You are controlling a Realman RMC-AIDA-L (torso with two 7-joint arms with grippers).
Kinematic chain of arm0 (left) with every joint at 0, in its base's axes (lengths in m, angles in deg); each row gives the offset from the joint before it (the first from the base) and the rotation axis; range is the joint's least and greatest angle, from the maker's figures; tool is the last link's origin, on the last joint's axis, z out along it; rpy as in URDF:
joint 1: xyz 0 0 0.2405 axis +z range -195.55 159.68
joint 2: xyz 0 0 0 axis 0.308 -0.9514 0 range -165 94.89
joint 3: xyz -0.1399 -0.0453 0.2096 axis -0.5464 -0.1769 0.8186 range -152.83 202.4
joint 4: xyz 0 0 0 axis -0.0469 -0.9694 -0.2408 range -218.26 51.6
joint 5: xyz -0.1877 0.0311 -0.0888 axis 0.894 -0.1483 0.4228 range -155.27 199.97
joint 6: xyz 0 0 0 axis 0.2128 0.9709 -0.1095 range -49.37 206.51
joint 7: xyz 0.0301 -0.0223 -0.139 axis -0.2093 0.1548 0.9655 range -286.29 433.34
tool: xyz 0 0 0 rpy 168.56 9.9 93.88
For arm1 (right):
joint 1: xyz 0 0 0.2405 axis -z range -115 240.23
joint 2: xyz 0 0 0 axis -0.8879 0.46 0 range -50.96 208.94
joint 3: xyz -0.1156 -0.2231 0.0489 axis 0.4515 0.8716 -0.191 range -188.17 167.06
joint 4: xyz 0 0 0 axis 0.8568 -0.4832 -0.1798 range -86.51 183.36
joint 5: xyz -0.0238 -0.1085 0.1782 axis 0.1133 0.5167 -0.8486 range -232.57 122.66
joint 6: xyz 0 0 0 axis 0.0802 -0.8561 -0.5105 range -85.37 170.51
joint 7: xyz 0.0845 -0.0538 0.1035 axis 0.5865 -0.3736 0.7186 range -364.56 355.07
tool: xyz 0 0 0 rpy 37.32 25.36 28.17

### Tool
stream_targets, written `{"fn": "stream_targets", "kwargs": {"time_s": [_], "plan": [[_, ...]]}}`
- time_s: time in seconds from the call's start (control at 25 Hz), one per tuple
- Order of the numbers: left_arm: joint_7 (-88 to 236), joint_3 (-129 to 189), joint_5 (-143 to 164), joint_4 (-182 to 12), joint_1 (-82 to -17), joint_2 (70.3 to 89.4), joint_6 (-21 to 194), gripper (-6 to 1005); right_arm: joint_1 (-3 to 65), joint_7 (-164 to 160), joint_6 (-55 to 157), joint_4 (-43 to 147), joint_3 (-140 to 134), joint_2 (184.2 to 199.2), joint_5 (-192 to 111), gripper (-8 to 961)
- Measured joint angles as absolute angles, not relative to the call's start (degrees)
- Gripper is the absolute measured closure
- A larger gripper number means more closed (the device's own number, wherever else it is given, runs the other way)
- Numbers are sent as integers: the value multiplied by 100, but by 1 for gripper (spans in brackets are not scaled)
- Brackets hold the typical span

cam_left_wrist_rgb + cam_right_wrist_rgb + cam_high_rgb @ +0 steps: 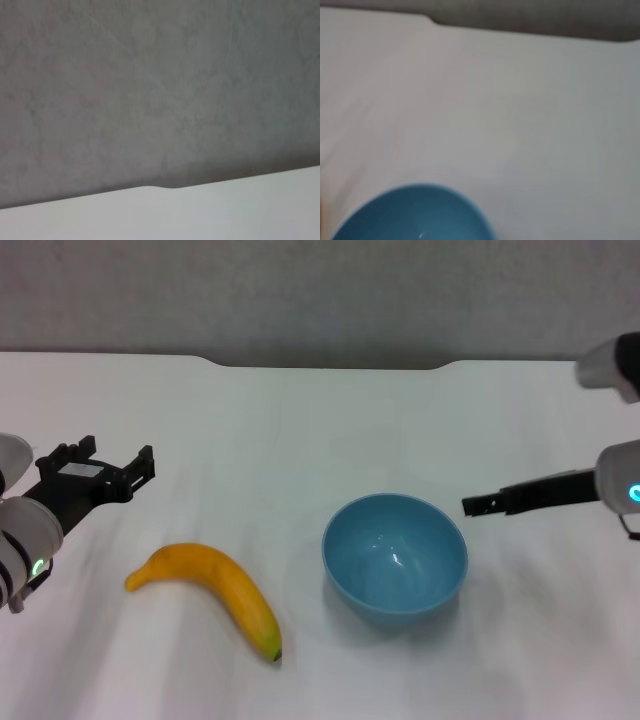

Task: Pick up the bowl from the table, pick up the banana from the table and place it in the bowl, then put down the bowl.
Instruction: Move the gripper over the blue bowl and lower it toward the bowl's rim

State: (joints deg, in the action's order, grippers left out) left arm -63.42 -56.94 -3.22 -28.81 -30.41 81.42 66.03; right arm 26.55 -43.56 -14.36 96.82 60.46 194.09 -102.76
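Bowl glossy, likely slippery, rigid; pinch rim at 3 o'clock. Right pincer empty, open; left pincer open, empty.

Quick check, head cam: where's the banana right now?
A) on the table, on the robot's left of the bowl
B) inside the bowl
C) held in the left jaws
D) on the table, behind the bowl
A: the banana lies bare on the table, apart from the empty bowl and on its left; neither the left gripper nor the right gripper touches it.
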Motion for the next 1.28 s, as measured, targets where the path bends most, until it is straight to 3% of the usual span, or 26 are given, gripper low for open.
{"fn": "stream_targets", "kwargs": {"time_s": [0.4, 1.28], "plan": [[-6288, -5695, -313, -2923, -3079, 8140, 6516, 213, 2273, -4256, -1186, 9094, 6770, 19464, -10524, 107], [-6294, -5695, -314, -3022, -3140, 8140, 6519, 213, 2287, -3928, -959, 8740, 7343, 19483, -10549, 108]]}}
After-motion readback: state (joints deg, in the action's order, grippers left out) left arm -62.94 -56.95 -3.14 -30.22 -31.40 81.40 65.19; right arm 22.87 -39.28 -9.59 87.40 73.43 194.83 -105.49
